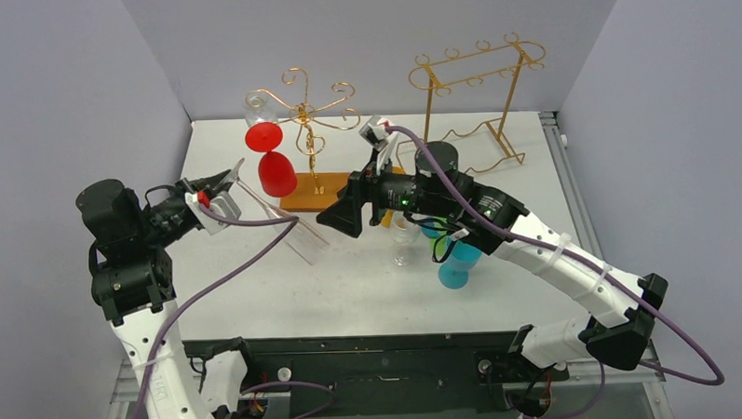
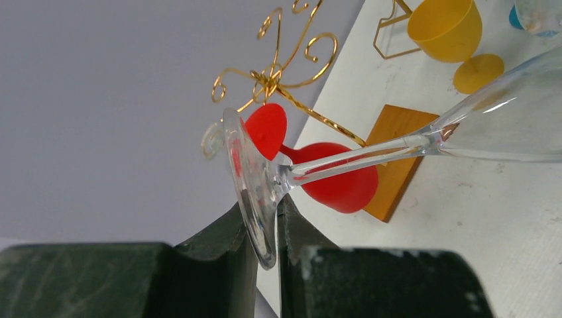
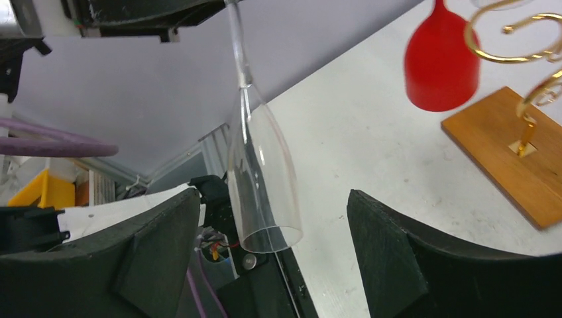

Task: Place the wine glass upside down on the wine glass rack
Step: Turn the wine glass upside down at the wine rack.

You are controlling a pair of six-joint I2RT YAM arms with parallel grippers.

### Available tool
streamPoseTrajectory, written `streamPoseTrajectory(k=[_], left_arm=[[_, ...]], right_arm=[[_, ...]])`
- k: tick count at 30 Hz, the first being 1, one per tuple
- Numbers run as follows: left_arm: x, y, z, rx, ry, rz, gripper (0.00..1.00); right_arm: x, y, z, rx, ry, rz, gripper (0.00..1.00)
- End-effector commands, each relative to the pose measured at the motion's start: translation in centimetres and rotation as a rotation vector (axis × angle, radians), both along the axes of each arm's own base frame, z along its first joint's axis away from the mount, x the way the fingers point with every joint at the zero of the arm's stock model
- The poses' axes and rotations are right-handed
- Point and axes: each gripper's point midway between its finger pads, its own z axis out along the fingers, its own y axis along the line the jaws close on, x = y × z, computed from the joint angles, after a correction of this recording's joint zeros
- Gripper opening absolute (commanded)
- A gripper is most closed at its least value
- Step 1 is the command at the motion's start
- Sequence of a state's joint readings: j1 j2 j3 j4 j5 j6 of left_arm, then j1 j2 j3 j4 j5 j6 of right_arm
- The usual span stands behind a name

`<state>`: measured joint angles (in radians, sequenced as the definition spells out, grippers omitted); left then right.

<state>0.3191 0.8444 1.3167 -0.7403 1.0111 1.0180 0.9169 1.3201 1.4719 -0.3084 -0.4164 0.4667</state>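
Okay, left end effector at 9 o'clock pinched wine glass foot; right end effector was spread, still short of bowl.

A lab cell: plain grey walls around a white table.

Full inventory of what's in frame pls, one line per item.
wine glass rack: 1, gold wire on wooden base, rear centre
frame rack: 1, gold, rear right
held wine glass: 1, clear, sideways, foot in left gripper, bowl not yet between jaws of right gripper
red glass: 1, red, hanging upside down on wine glass rack
hung clear glass: 1, clear, rack's far-left arm
yellow glass: 1, yellow, upright beyond rack base
blue glasses: seemingly 2, blue, under right arm
small clear glass: 1, clear, beside blue glasses
table: 1, white
left gripper: 1, dark, shut on glass foot
right gripper: 1, dark, open
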Motion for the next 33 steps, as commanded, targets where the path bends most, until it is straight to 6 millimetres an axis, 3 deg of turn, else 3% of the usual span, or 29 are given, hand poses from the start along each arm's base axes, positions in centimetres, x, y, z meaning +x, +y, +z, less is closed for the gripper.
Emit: streamPoseTrajectory(k=[1,8,12,23,26,31,33], left_arm=[[-0.4,-2.5,3.9,0.025,-0.194,-0.183,0.0],[-0.4,-4.2,5.8,0.039,-0.278,-0.248,0.0],[-0.3,-5.0,6.2,0.042,-0.292,-0.264,0.0],[-0.1,-5.2,6.4,0.058,-0.301,-0.255,0.0],[0.0,-5.2,6.3,0.057,-0.297,-0.26,0.0],[-0.1,-5.3,6.0,0.054,-0.29,-0.269,0.0],[-0.3,-5.4,5.9,0.054,-0.29,-0.274,0.0]], right_arm=[[-2.2,2.9,2.0,0.075,-0.177,0.152,0.77],[-3.4,4.9,1.3,0.104,-0.191,0.219,0.78],[-3.6,6.0,-1.0,0.046,-0.153,0.253,0.78],[-3.7,5.2,-5.6,-0.063,-0.169,0.248,0.79],[-3.7,5.0,-5.0,-0.028,-0.187,0.241,0.69],[-2.8,5.5,-4.3,-0.015,-0.177,0.232,0.32],[-2.3,5.7,-4.2,-0.009,-0.175,0.218,0.22]])
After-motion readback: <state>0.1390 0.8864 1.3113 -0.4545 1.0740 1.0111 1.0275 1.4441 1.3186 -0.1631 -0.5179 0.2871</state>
